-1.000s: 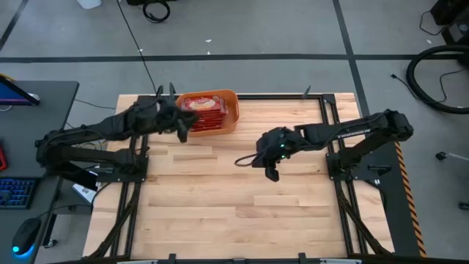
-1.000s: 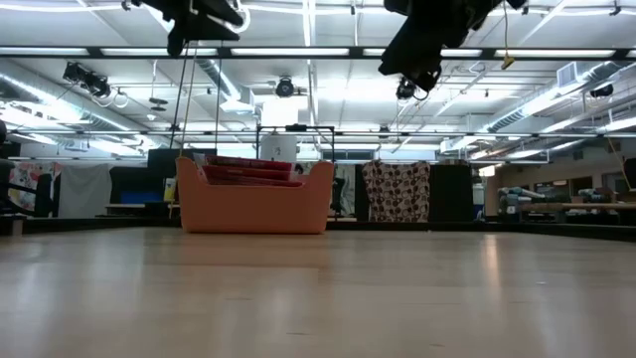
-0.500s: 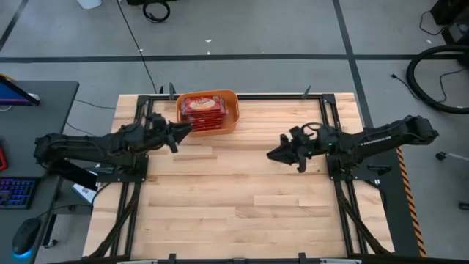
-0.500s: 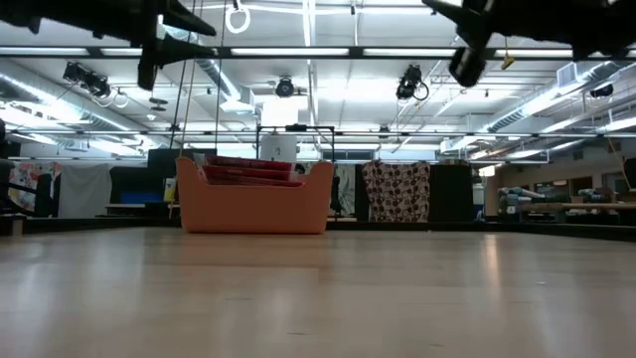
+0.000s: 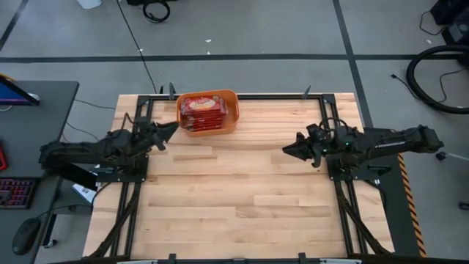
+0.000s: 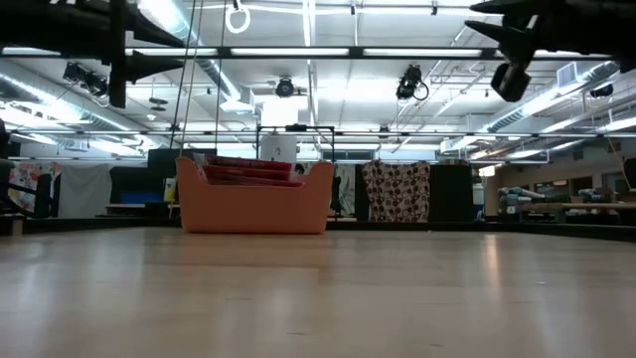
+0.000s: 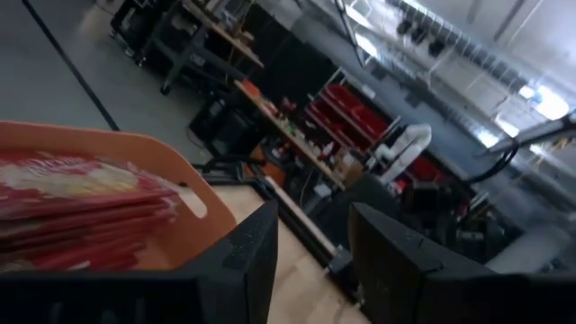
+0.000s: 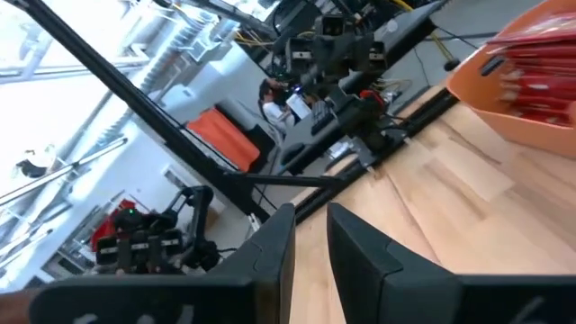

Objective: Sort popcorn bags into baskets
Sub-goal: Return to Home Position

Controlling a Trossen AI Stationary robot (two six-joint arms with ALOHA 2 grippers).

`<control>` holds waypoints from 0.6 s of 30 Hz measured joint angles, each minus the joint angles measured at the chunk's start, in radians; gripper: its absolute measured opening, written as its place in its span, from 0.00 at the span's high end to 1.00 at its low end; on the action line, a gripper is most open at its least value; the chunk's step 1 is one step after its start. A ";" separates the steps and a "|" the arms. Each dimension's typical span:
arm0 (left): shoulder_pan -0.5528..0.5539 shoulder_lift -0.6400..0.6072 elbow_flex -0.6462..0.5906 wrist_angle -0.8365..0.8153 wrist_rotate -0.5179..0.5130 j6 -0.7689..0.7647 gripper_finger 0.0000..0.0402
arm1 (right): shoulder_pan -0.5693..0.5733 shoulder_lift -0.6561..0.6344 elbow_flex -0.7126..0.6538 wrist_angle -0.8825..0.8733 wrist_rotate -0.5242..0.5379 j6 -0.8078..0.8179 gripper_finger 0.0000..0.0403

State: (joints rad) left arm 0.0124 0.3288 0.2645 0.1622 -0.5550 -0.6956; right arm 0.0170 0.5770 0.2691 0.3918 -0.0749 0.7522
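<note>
Sort looks done: bags [image 5: 201, 111] are stacked in the bin [image 5: 235, 111] at the table's [image 5: 234, 198] 11–12 o'clock edge, none loose outside it. Only parking the arms seems left. Left gripper [image 5: 171, 130] at 10 o'clock, fingers apart, empty. Right gripper [image 5: 286, 151] at 3 o'clock, narrow gap, empty. Low view shows the stack topping the bin wall; high view sees the top bag and edges of those beneath. Finger gaps read best from the wrist views.

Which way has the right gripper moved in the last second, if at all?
Yes. In the high view the right gripper has drawn back to the right, farther from the orange bin.
</note>
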 joint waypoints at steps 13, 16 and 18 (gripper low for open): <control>0.000 -0.195 -0.160 -0.004 -0.011 -0.101 0.65 | 0.000 -0.316 0.000 -0.479 0.208 0.008 0.82; -0.003 -0.200 -0.186 -0.002 -0.010 -0.131 0.65 | 0.000 -0.358 0.000 -0.549 0.229 0.015 0.83; -0.011 -0.200 -0.202 -0.004 -0.010 -0.145 0.65 | 0.000 -0.386 0.000 -0.575 0.230 0.014 0.83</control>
State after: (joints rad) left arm 0.0014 0.1291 0.0623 0.1585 -0.5649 -0.8410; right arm 0.0174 0.1915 0.2691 -0.1827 0.1550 0.7664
